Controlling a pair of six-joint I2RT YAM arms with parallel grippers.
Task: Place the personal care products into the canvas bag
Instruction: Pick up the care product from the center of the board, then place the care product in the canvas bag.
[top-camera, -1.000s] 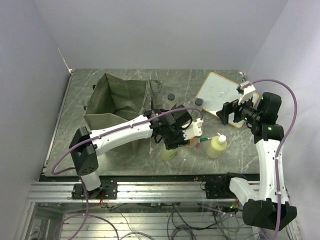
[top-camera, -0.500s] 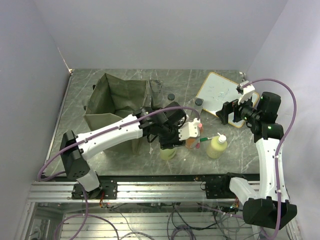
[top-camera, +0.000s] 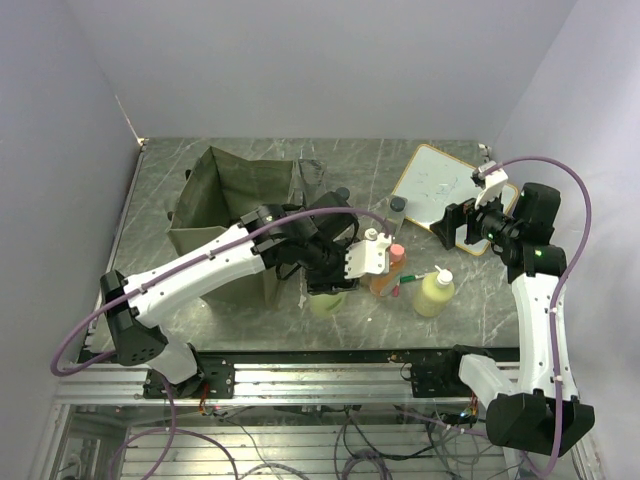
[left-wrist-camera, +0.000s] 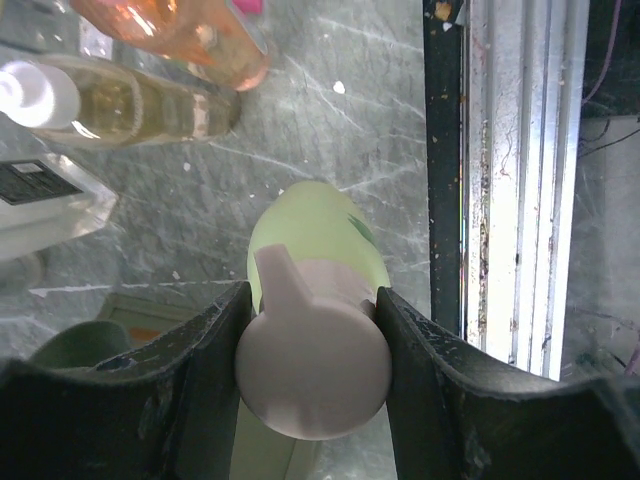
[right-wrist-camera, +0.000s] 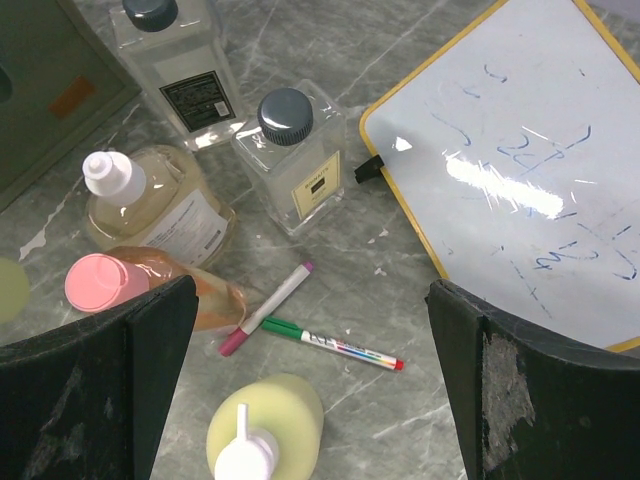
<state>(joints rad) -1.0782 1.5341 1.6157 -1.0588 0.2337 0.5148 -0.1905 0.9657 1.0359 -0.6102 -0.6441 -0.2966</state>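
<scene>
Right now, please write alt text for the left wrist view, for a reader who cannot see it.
The left pincer grips the beige cap of a pale yellow-green bottle over a grey marble table. Beyond it are an orange bottle, an amber bottle with a white cap and a clear labelled bottle; a metal rail runs along the right.

A yellow-edged whiteboard (right-wrist-camera: 520, 190) lies on the marbled table (right-wrist-camera: 400, 290), near a pink-tipped pen (right-wrist-camera: 270, 305) and a green-capped marker (right-wrist-camera: 335, 343).
</scene>
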